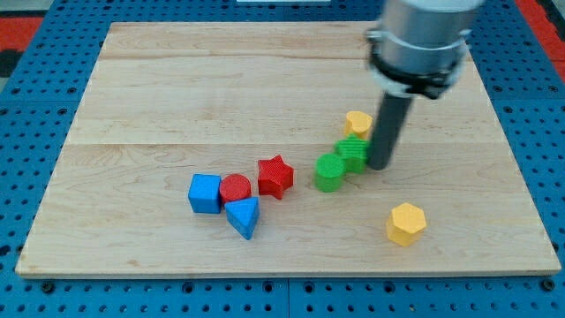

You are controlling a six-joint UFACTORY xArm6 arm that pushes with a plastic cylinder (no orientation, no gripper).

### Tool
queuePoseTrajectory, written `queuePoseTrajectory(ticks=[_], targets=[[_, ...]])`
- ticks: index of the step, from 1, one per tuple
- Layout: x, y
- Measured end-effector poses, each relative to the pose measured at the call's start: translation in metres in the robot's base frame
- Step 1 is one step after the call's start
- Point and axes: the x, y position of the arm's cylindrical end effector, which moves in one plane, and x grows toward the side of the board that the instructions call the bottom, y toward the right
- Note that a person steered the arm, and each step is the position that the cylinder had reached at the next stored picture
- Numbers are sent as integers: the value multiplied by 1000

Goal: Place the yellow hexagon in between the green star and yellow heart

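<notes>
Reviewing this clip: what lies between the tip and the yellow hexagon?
Nothing: in the camera view, bare wooden board separates my tip, beside the green star, from the yellow hexagon toward the view's bottom right.

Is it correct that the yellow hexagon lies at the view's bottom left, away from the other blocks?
Not quite. The camera view shows the yellow hexagon at the view's bottom right, not left. It does lie away from the other blocks.
</notes>
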Motion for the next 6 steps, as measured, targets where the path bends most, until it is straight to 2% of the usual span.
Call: queuePoseTrajectory(ticks=[1,2,3,4,5,6], targets=[[12,44],[78,94],[143,114],[95,59],[41,34],[75,51]])
